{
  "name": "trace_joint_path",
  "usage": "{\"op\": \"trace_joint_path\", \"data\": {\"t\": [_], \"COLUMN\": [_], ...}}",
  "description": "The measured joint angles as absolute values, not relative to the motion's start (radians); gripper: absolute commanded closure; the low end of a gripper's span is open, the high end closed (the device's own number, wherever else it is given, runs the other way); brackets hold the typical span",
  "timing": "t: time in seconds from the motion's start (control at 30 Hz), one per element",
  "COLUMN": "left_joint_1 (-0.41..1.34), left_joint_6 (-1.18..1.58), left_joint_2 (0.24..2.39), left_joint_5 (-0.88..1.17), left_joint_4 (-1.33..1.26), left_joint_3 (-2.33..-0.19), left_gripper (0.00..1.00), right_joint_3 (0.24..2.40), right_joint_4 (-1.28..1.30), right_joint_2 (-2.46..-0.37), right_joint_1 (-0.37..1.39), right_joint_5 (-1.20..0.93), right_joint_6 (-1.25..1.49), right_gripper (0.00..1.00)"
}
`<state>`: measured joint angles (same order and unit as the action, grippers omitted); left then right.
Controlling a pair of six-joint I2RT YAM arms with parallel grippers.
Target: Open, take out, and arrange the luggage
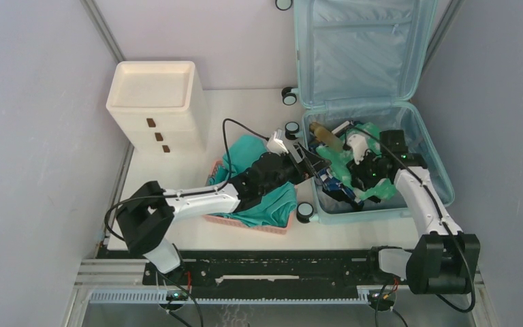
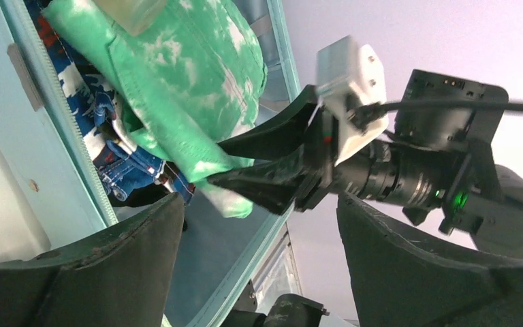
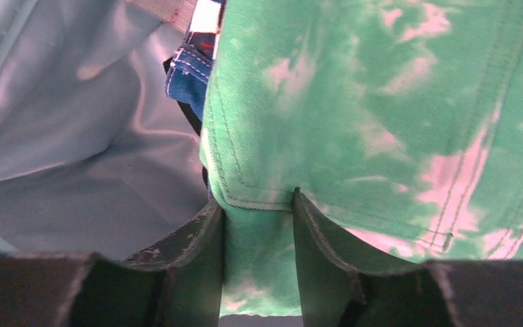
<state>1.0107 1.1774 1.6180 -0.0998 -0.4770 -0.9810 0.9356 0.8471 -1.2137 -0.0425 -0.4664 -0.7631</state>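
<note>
1. The luggage (image 1: 374, 102) lies open on the table, its lid standing upright behind the lower shell and showing light blue lining
2. The right gripper (image 3: 259, 259) is down inside the lower shell of the luggage, its two fingers (image 3: 197, 252) opening on either side of a hem fold of the green bleached garment (image 3: 381, 102), so it is not pinching that cloth
3. The green bleached garment is bunched in the middle of the luggage shell, draped over other clothes
4. A blue patterned denim piece (image 2: 126, 170) sits under the green cloth, towards the left wall of the luggage; the right wrist view shows a stitched blue edge of it beside the lining (image 3: 75, 136)
5. The left gripper (image 2: 259, 204) hovers at the left wall of the luggage, its jaws spread wide with nothing between them, facing the right gripper across the shell
6. A tan cylinder (image 1: 323, 134) rests on top of the clothes near the back left corner of the luggage shell; what it is I cannot tell
7. A pink basket (image 1: 245, 221) sits just left of the luggage, holding a teal garment (image 1: 259, 157) that spills over its rim, with the left arm stretched above it
8. A cream drawer cabinet (image 1: 156, 102) stands further left of the luggage, well apart from it, beyond the basket
</note>
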Motion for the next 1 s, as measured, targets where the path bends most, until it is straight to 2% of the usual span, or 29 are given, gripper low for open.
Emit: {"op": "trace_joint_path", "data": {"t": [0.17,0.33,0.47,0.57,0.63,0.7,0.87,1.0], "left_joint_1": [1.011,1.011,1.011,1.011,1.011,1.011,1.011,1.011], "left_joint_6": [1.141,1.106,1.09,1.086,1.08,1.074,1.068,1.064], "left_joint_2": [1.593,1.537,1.509,1.505,1.502,1.495,1.47,1.456], "left_joint_5": [-0.109,-0.121,-0.128,-0.128,-0.128,-0.129,-0.129,-0.129], "left_joint_4": [-0.469,-0.467,-0.469,-0.468,-0.466,-0.461,-0.459,-0.461], "left_joint_3": [-0.979,-0.961,-0.931,-0.912,-0.896,-0.879,-0.855,-0.846], "left_gripper": [0.14,0.14,0.14,0.14,0.14,0.14,0.14,0.14], "right_joint_3": [0.87,0.831,0.812,0.805,0.805,0.805,0.805,0.796], "right_joint_4": [0.769,0.707,0.662,0.631,0.618,0.615,0.606,0.57], "right_joint_2": [-1.177,-1.161,-1.16,-1.166,-1.171,-1.174,-1.193,-1.232], "right_joint_1": [0.109,0.184,0.214,0.224,0.224,0.224,0.225,0.239], "right_joint_5": [-0.289,-0.173,-0.106,-0.068,-0.056,-0.053,-0.051,-0.025], "right_joint_6": [-0.758,-0.757,-0.76,-0.762,-0.768,-0.772,-0.781,-0.784], "right_gripper": [0.31,0.25,0.31,0.47,0.52,0.5,0.34,0.36]}}
